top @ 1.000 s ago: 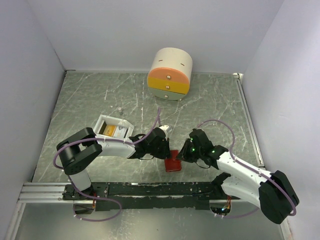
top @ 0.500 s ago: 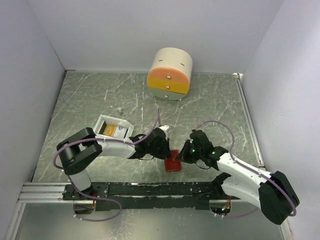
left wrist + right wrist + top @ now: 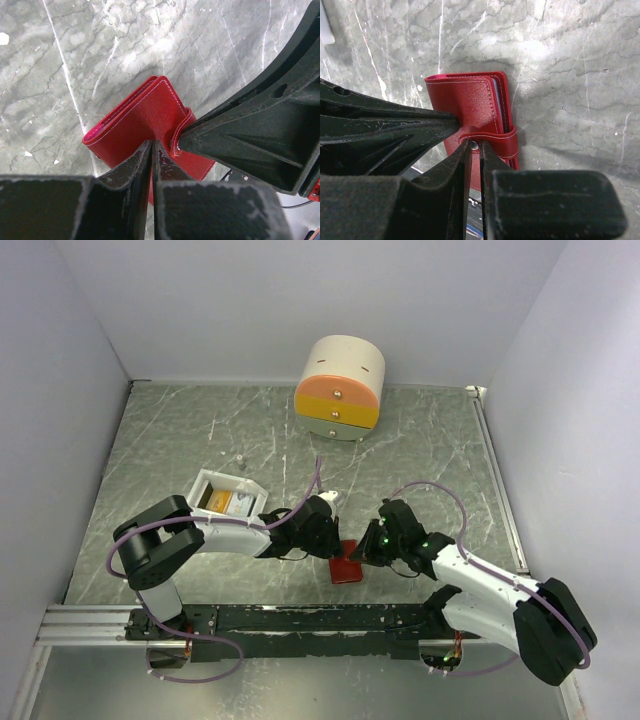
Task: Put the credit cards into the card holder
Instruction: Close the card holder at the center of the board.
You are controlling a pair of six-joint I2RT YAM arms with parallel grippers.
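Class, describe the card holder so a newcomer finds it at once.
On the marble table, look near the front, where the left gripper and right gripper meet. Between them, the card holder is a small red folded case with a strap, unlike the white tray.

The table (image 3: 180,430) has a grey-green top with white veins, like marble. A plain pale left wall (image 3: 50,390), far wall (image 3: 200,300) and right wall (image 3: 570,390) close it in. A metal rail (image 3: 80,625) lies along the near edge. The light is soft and even.
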